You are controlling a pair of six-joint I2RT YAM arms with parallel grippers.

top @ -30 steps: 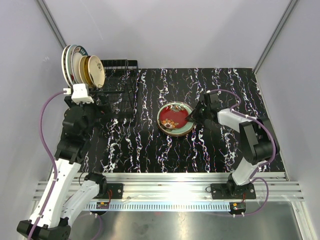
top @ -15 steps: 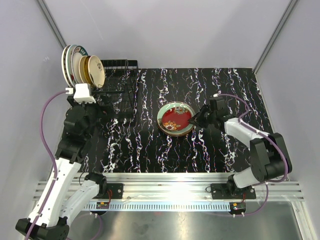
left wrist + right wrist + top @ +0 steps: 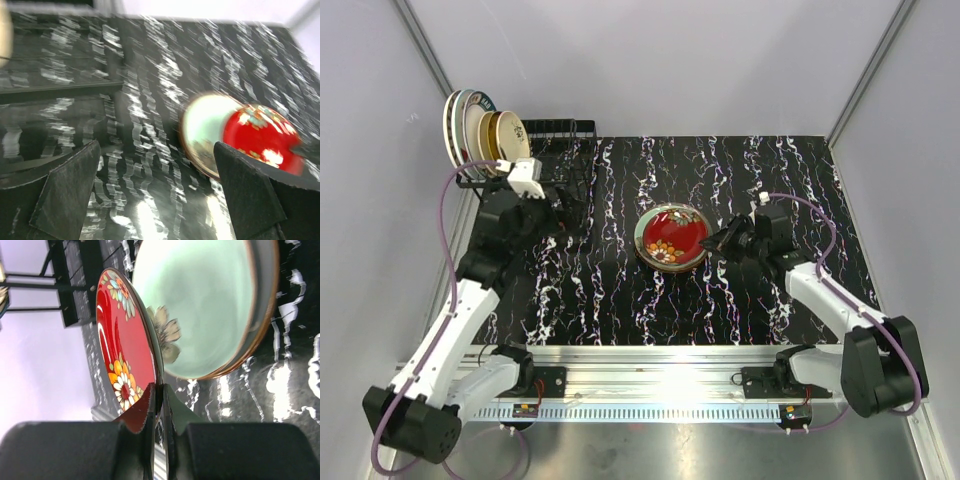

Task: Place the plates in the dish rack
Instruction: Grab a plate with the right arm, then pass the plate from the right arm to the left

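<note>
A red plate (image 3: 671,235) lies over a pale green plate (image 3: 688,262) mid-counter (image 3: 620,300). The right pincer (image 3: 712,243) meets its right rim, seemingly clamped on it. The left pincer (image 3: 565,208) hovers just beside the dish rack (image 3: 565,135), where about 6 plates (image 3: 482,132) stand.

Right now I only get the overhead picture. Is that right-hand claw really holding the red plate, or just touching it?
Observer: Holding it. The right wrist view shows the right gripper shut on the rim of the red plate, which is tilted up at that edge.
Operator: And the other claw, near the rack, has it got anything?
Observer: No. The left wrist view is blurred, but it shows the left gripper open wide with nothing in it.
</note>
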